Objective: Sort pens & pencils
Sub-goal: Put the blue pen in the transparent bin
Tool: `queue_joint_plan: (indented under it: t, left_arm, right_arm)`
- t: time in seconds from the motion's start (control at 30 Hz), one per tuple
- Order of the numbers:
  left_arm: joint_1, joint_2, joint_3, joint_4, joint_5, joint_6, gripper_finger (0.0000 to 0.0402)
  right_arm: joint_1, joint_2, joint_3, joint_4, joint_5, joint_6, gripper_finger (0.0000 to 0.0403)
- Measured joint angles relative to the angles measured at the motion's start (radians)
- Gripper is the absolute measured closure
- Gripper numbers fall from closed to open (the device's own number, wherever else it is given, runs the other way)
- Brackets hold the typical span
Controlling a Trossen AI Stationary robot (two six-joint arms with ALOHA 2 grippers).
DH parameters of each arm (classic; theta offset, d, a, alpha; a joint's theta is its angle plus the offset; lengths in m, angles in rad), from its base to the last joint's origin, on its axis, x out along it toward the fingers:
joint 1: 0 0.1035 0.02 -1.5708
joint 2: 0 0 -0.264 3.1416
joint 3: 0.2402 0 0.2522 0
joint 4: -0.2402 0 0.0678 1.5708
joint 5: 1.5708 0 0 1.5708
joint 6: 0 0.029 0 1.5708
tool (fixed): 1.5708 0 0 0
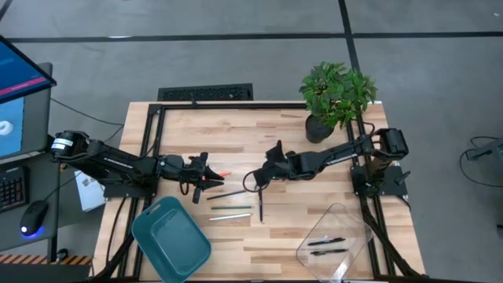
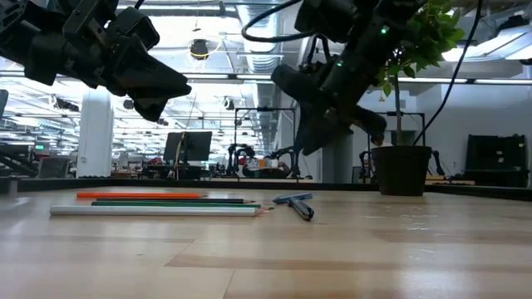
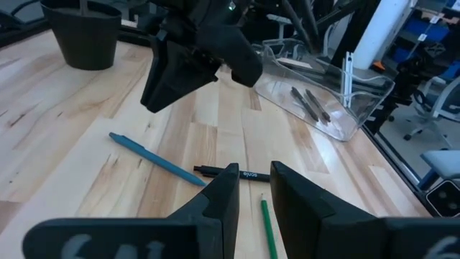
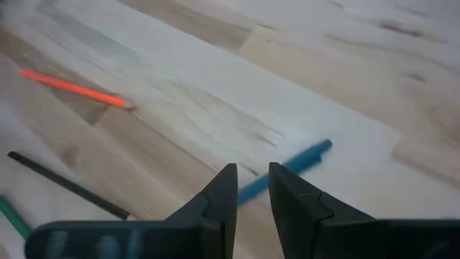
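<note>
The slim bluish plastic pen [image 1: 260, 209] lies lengthwise near the middle of the table, well away from the clear plastic bin [image 1: 355, 226]. The right gripper [image 1: 253, 180] hovers above it, fingers slightly parted, empty; the left gripper [image 1: 206, 183] likewise.

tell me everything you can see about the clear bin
The clear bin is a see-through plastic tray with low walls and rounded corners, lying flat near the table's front right corner, turned at an angle to the edge. Two dark pens lie inside it, side by side. Neither gripper touches it.
</note>
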Motion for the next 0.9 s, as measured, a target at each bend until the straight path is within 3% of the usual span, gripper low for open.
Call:
queue_joint_plan:
  t: [0.4,0.6,0.67,0.77,0.9]
  left_arm:
    - [0.0,0.0,0.0,0.0,-0.001,-0.001,0.033]
    - [0.0,0.0,0.0,0.0,-0.001,-0.002,0.033]
    - [0.0,0.0,0.0,0.0,-0.001,-0.002,0.033]
    - [0.0,0.0,0.0,0.0,-0.001,-0.002,0.033]
    - [0.0,0.0,0.0,0.001,-0.001,0.0,0.033]
  right_arm:
    - [0.035,0.0,0.0,0.02,0.004,0.044,0.0301]
    - [0.09,0.0,0.0,0.061,0.003,-0.059,0.0301]
    - [0.105,0.0,0.0,0.096,0.0,-0.202,0.0301]
    - [0.123,0.0,0.0,0.129,-0.068,-0.556,0.0301]
    - [0.115,0.0,0.0,0.199,-0.35,-0.954,0.0301]
